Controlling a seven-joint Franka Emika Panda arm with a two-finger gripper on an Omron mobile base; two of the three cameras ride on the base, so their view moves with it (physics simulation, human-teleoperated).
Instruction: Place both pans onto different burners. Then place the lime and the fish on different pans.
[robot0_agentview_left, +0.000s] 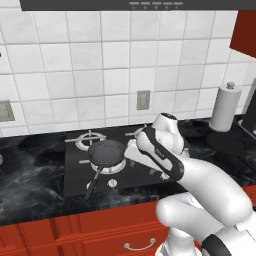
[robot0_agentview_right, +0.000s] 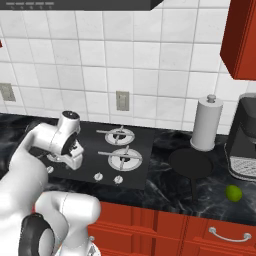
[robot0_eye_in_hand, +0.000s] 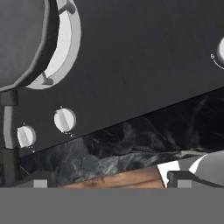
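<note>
Gripper (robot0_eye_in_hand: 109, 183) open wide, empty, low over cooktop front edge. Just beside it, to robot's left: grey-black pan (robot0_agentview_left: 106, 153) seated on front-left burner (robot0_agentview_left: 108, 165), handle toward table edge. Well apart to robot's right on table (robot0_agentview_right: 165, 192): black pan (robot0_agentview_right: 190, 163), handle toward front; lime (robot0_agentview_right: 233, 193) beyond. Judgement: black pan next, long rightward reach.

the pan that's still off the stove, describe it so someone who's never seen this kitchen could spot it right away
Start at the black cooktop and move right along the dark marble counter to the white paper towel roll. The plain black pan lies flat just in front of that roll, handle pointing toward the counter edge. Unlike the other pan, it rests on the marble, not a burner, with the lime nearby.
</note>
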